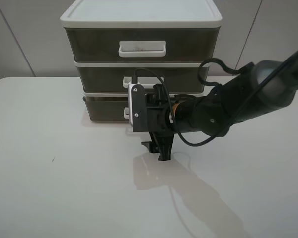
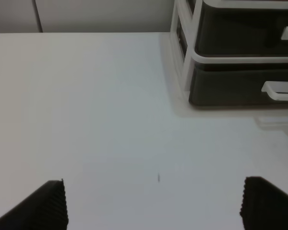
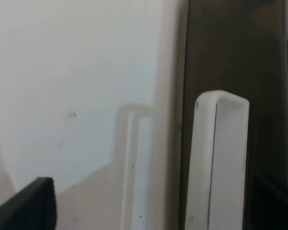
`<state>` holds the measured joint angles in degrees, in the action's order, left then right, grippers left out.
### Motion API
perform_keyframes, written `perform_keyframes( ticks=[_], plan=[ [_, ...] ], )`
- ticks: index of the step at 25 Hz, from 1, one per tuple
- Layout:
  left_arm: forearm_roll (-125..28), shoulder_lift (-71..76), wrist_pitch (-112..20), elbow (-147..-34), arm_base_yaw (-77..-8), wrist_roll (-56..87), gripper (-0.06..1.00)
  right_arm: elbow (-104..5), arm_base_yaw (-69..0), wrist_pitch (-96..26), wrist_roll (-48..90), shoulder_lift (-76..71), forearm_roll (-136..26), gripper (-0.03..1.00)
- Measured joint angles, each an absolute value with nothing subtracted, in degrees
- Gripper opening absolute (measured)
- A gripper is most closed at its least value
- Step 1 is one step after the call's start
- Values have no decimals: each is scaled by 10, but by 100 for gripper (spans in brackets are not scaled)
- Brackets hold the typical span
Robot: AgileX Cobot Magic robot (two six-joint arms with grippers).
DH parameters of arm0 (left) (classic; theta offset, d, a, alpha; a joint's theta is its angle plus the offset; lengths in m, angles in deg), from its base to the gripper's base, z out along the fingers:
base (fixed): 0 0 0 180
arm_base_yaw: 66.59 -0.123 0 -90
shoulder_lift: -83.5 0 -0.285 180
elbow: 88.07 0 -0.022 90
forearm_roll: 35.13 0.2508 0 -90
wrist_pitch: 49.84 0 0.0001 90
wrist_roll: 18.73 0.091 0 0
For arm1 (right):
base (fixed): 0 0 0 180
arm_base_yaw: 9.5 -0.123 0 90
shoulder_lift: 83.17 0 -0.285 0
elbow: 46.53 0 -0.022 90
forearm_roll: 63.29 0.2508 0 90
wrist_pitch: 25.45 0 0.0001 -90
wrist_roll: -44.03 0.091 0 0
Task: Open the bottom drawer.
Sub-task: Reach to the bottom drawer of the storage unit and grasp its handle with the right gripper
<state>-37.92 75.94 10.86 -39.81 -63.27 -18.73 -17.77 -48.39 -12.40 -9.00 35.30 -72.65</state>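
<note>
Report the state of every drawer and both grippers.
top drawer: shut
middle drawer: shut
bottom drawer: slightly open
left gripper: open, empty, above the table
right gripper: open, facing the bottom drawer's handle, not yet closed on it

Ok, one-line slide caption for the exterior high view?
Right gripper, open, poised in front of the bottom drawer of a three-drawer unit on a white table.
</note>
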Motion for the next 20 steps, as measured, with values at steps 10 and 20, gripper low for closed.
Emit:
perform_keyframes(
  ticks=[10,20],
  plan=[
    [-379,759,109,-398,-633,-187,74,-169,-479,-53,-127,386,-656,80],
    [-379,759,109,-398,-633,-187,74,-142,-484,14,-200,393,-604,80]
  ],
)
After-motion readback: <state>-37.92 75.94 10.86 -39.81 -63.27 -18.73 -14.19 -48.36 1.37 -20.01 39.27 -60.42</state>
